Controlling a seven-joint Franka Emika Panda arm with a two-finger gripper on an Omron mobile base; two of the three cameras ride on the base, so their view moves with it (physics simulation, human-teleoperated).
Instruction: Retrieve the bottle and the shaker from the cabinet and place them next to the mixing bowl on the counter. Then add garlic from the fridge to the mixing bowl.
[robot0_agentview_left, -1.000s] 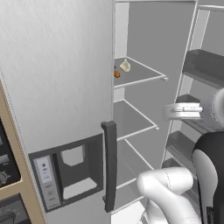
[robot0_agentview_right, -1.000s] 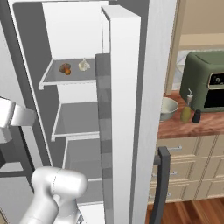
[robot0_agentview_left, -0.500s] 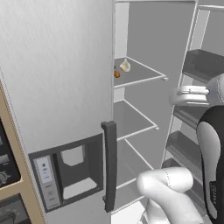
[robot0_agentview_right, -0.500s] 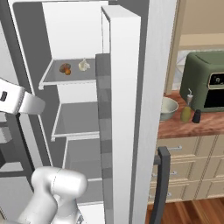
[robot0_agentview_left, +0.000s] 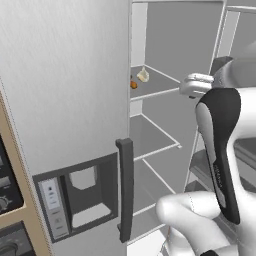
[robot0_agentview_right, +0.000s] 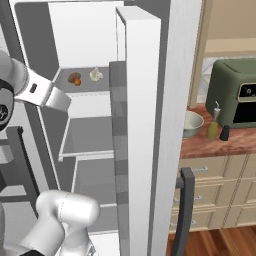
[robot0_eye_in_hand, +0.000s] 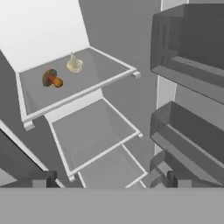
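A pale garlic bulb (robot0_eye_in_hand: 75, 64) lies on the upper shelf (robot0_eye_in_hand: 105, 72) of the open fridge, beside a brown and orange mushroom (robot0_eye_in_hand: 51, 78). The garlic (robot0_agentview_left: 143, 75) (robot0_agentview_right: 95, 75) sits well ahead of my gripper (robot0_eye_in_hand: 109, 181), which is open with nothing between its fingers. It hangs in front of the shelves, about level with the upper one. On the counter the mixing bowl (robot0_agentview_right: 192, 123) stands with the olive bottle (robot0_agentview_right: 213, 128) and the dark shaker (robot0_agentview_right: 225, 132) just to its right.
The fridge's left door (robot0_agentview_left: 65, 100) is closed, with a dispenser and a dark handle (robot0_agentview_left: 125, 190). The right door (robot0_agentview_right: 142, 125) stands open, its bins (robot0_eye_in_hand: 188, 43) close to my hand's right. A green appliance (robot0_agentview_right: 235, 95) sits on the counter (robot0_agentview_right: 220, 145).
My arm has lifted and swung the hand up from the middle-shelf height toward the fridge's upper shelf. The garlic and mushroom have not moved.
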